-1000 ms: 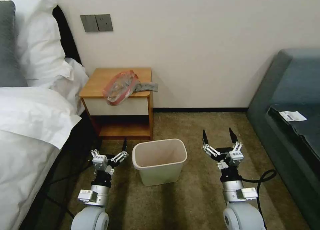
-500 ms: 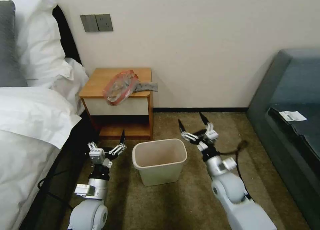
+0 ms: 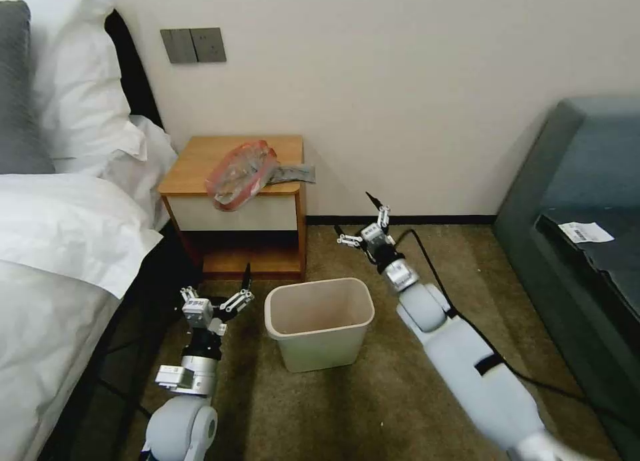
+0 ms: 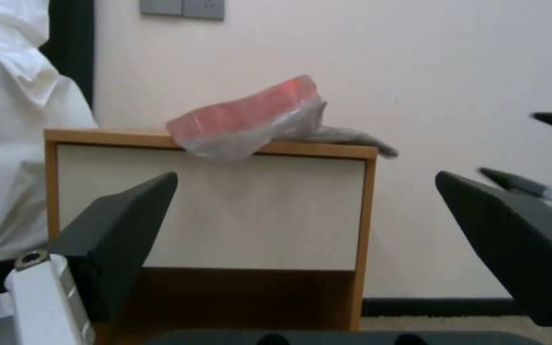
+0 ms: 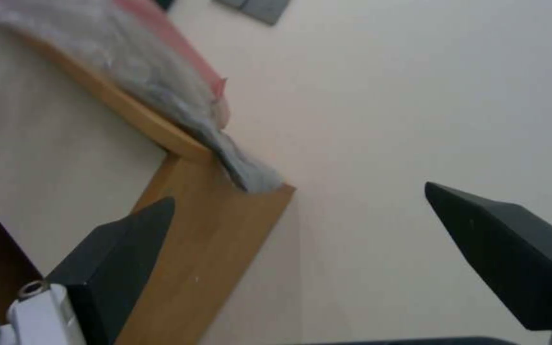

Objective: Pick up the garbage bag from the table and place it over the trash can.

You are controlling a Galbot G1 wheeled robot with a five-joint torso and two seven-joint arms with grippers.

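The garbage bag (image 3: 239,173), crinkly grey plastic with a red band, lies bunched on the table (image 3: 197,155), its grey tail hanging over the right edge. The cream trash can (image 3: 320,351) stands on the carpet in front of the table. My right gripper (image 3: 353,214) is open, stretched out beyond the can, to the right of the table and lower than its top. My left gripper (image 3: 217,289) is open, low beside the can's left side. The left wrist view faces the bag (image 4: 250,117), the table (image 4: 212,206) and my left gripper (image 4: 306,191). The right wrist view shows the bag's tail (image 5: 161,81), the table's corner (image 5: 212,239) and my right gripper (image 5: 300,191).
A bed with white sheets and pillows (image 3: 60,247) borders the left side. A dark sofa (image 3: 587,201) with a paper slip on it stands at the right. The wall (image 3: 413,81) runs close behind the table. Open carpet (image 3: 400,407) surrounds the can.
My right arm has stretched forward and to the left, from beside the can to a spot near the table's right side. The left arm has barely moved.
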